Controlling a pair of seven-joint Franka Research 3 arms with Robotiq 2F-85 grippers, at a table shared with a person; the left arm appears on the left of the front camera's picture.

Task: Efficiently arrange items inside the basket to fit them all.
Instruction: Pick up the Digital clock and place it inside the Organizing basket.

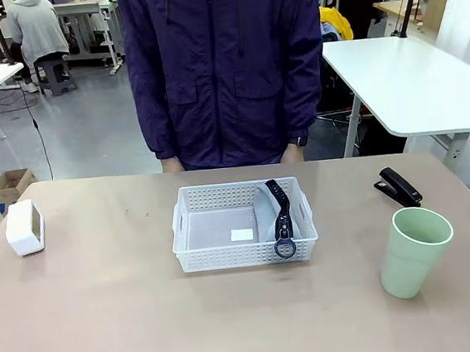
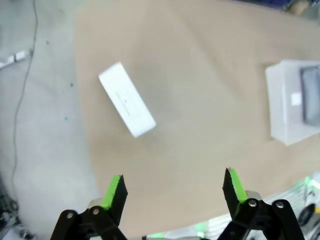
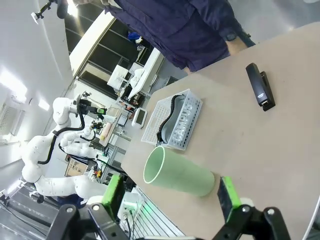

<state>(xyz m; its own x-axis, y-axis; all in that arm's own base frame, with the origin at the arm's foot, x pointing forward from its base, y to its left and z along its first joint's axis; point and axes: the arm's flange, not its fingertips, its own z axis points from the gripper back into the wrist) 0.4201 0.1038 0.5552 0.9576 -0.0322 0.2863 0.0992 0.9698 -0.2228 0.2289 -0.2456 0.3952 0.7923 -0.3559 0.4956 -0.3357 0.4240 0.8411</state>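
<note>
Left fingers wide open, empty; white rectangular box lies ahead near the bench's left edge, long axis seemingly skewed across their gap. Right fingers likewise open, empty.

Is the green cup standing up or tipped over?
Standing up. The green cup rests on its base on the table, open mouth upward.

White basket mid-table, three items outside it

The grey soft case leans in the basket's right end, its black strap draped over the near wall with the ring hanging outside. The white box stands far left, the black stapler far right, and the pale green cup (upright, mouth up) nearer than the stapler. A person in a dark jacket stands behind the table.
</note>
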